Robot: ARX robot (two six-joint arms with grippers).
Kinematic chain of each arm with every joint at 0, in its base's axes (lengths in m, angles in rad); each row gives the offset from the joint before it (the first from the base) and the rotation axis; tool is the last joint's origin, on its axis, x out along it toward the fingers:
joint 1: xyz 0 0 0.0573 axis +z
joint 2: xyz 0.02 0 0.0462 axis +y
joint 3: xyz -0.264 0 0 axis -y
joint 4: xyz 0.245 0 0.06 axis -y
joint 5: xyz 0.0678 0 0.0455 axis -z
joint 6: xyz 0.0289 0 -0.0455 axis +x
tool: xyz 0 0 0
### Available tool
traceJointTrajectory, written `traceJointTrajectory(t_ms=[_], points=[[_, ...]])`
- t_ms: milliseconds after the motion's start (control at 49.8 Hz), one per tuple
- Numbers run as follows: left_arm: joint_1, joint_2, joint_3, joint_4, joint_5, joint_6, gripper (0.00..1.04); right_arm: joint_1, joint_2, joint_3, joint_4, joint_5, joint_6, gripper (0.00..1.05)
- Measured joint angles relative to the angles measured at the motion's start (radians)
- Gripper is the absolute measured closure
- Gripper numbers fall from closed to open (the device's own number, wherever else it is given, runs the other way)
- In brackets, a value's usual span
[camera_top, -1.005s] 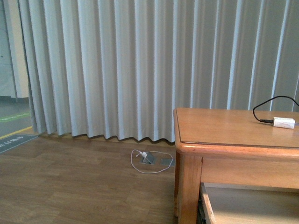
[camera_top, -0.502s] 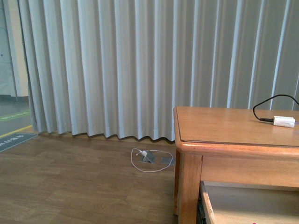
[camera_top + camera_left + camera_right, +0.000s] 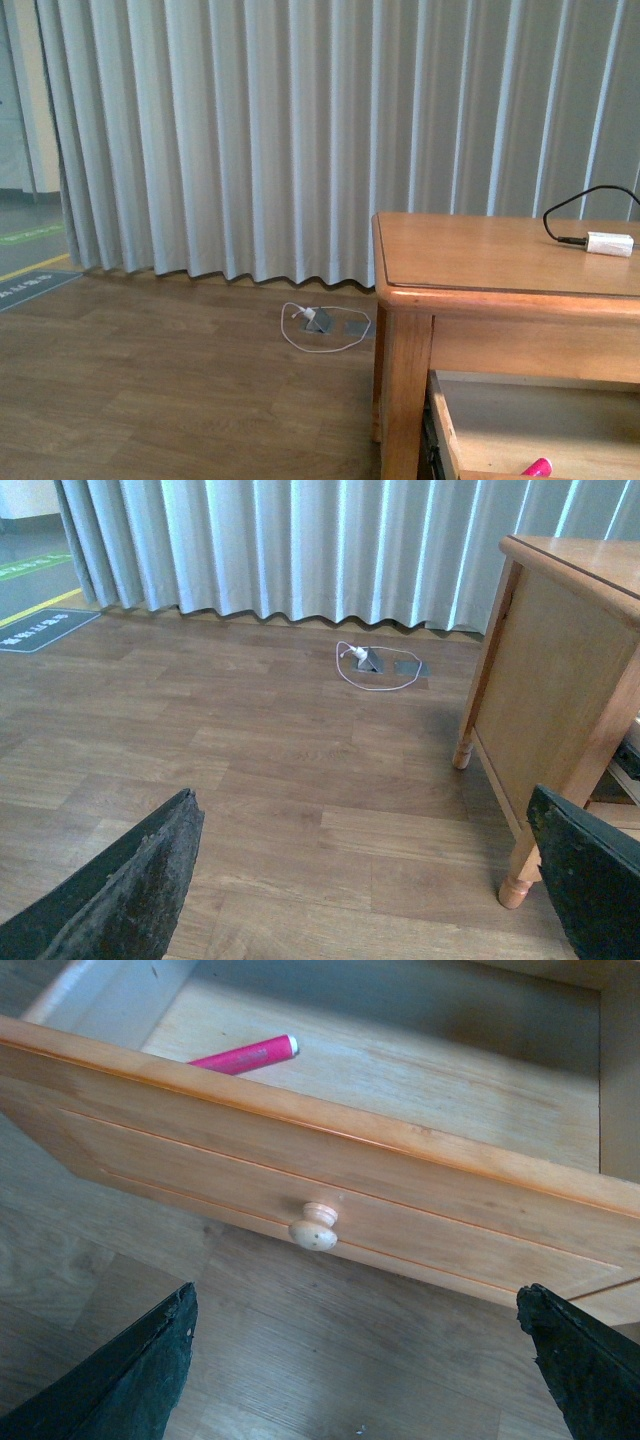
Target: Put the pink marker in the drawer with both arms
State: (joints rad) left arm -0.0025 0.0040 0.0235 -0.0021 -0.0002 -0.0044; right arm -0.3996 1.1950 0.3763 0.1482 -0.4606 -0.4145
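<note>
The pink marker (image 3: 243, 1057) lies flat inside the open drawer (image 3: 420, 1070), close behind its front panel; its tip also shows at the bottom of the front view (image 3: 536, 467). The drawer's panel front (image 3: 200, 1150) carries a round pale knob (image 3: 314, 1227). My right gripper (image 3: 355, 1360) is open and empty, above the floor just in front of the knob. My left gripper (image 3: 365, 880) is open and empty, over the floor beside the table's leg (image 3: 520, 865). Neither arm shows in the front view.
The wooden table (image 3: 480, 260) stands at the right, with the pulled-out drawer (image 3: 540, 420) under its top. A white box with a black cable (image 3: 608, 243) lies on the table. A white cable and floor socket (image 3: 325, 325) lie before the grey curtain (image 3: 250, 130).
The front view has shifted: the table sits higher in the picture and more of the drawer's inside shows. The pink marker's tip has come into view at the bottom edge.
</note>
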Motion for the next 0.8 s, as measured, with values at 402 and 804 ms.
traceJointTrajectory(t_ms=[402, 804], points=[[0.0, 0.0, 0.0, 0.0, 0.0, 0.0, 0.06, 0.083, 0.531, 0.092, 0.489, 0.131, 0.173, 0.08], [0.0, 0.0, 0.0, 0.0, 0.0, 0.0, 0.06, 0.158, 0.756, 0.214, 0.765, 0.216, 0.312, 0.08]])
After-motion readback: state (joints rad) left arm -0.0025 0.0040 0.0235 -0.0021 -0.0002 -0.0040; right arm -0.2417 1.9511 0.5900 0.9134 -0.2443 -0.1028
